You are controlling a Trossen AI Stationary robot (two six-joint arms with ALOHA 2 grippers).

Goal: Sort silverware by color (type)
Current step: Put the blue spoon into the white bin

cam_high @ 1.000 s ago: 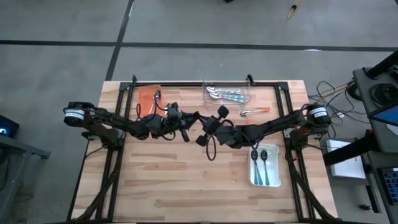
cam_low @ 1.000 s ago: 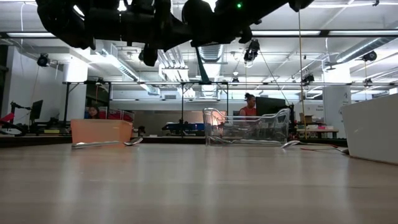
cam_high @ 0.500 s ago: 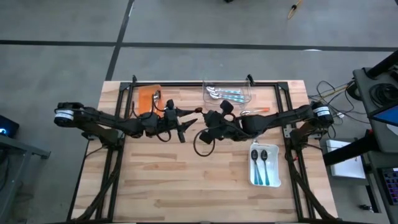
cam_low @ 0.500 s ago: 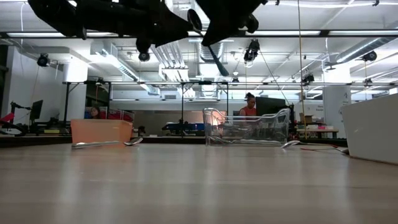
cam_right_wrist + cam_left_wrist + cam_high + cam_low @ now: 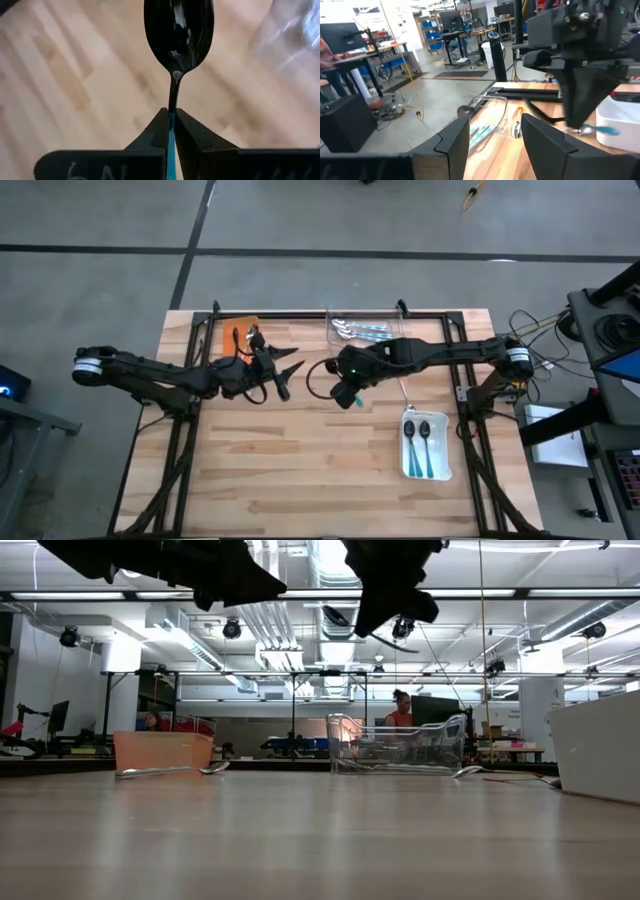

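My right gripper (image 5: pixel 170 125) hangs over the table's middle (image 5: pixel 346 396), shut on a spoon with a teal handle and a shiny bowl (image 5: pixel 179 30). My left gripper (image 5: pixel 495 145) stands open to its left (image 5: pixel 289 378), pointing level at the right arm, nothing between its fingers. More silverware lies in the clear tray (image 5: pixel 367 330), and two teal spoons in the white tray (image 5: pixel 425 448). An orange-handled spoon (image 5: pixel 517 128) lies flat on the table. My right gripper pinches the spoon's teal handle (image 5: pixel 171 132) between its two fingers, just behind the neck. The bowl sticks out past the fingertips. The fingers slant down from above, and the spoon is lifted clear of the table (image 5: pixel 592 130).
An orange tray (image 5: pixel 238 338) stands at the far left with a spoon (image 5: pixel 170 771) on the table beside it. The clear tray sits at the far middle, the white tray at the near right. Bare wood lies along the near edge (image 5: pixel 300 480).
The two grippers met over the table's middle. My left gripper has opened and drawn back toward the table's left edge. My right gripper has stayed shut on the teal spoon, has come down a little with it, and has rolled and tipped to point downward.
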